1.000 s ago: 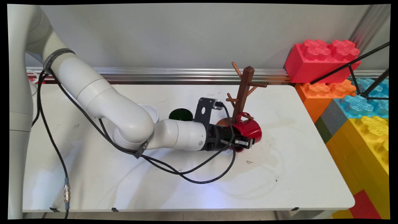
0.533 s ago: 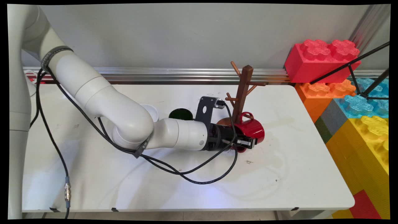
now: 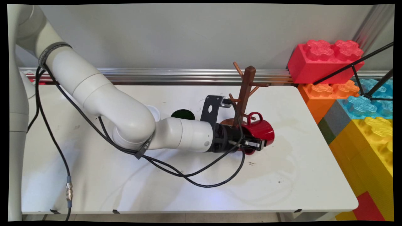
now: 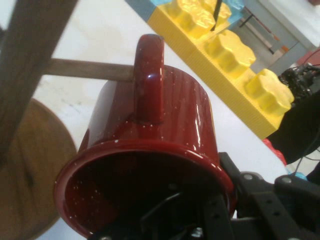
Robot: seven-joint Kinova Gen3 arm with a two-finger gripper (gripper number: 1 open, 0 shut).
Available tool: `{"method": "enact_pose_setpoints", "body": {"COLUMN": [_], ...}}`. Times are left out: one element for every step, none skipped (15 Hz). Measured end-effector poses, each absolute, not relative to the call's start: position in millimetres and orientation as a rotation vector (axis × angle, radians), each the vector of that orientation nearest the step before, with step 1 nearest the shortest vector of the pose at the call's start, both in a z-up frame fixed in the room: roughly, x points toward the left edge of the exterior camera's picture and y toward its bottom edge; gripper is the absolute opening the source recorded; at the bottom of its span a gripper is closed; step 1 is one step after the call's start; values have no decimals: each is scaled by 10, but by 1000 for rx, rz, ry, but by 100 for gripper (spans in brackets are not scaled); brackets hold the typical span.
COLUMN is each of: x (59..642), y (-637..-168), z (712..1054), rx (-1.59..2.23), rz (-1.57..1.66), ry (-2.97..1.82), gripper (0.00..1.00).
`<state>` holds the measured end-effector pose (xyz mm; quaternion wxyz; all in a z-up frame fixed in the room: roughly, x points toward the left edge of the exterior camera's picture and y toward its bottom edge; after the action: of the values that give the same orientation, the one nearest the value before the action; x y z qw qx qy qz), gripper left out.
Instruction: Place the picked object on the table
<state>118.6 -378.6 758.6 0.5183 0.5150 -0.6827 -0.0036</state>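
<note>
Red speckled enamel mug (image 3: 259, 131) is held on its side by the black two-finger tool (image 3: 255, 143), just beside the dark brown wooden mug tree (image 3: 246, 91) on the white table (image 3: 176, 185). The tool is closed on the rim: in the hand view one finger (image 4: 217, 215) is seen inside the mouth, and the other one is judged to press the wall from outside. The handle (image 4: 148, 75) points upward and is seen right at the tip of a lower wooden peg (image 4: 90, 70); whether the peg is inside the loop cannot be told. The mug looks stiff and rather light, but its glossy surface is judged to be slippery, and enamel can be chipped by a knock against the wood. A hold at the rim, as is taken now, seems suitable. A dark green round dish (image 3: 182, 114) is seen behind the arm.
</note>
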Motion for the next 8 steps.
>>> {"method": "enact_pose_setpoints", "body": {"x": [1174,1152,1128,1103,1080,1066,1046,1023], "y": [-3777,-3762,-3743,-3720,-3697,-3681,-3654,-3623], "z": [7601,7626,7654,7682,7708,7724,7748,7776], "rx": [1233,1227,1221,1215,1210,1207,1202,1197], "rz": [-13,-20,-28,-38,-46,-52,-61,-70], "ry": [-1637,-1637,-1635,-1635,-1634,-1634,-1635,-1636], "gripper": [0,0,0,0,0,0,0,0]}}
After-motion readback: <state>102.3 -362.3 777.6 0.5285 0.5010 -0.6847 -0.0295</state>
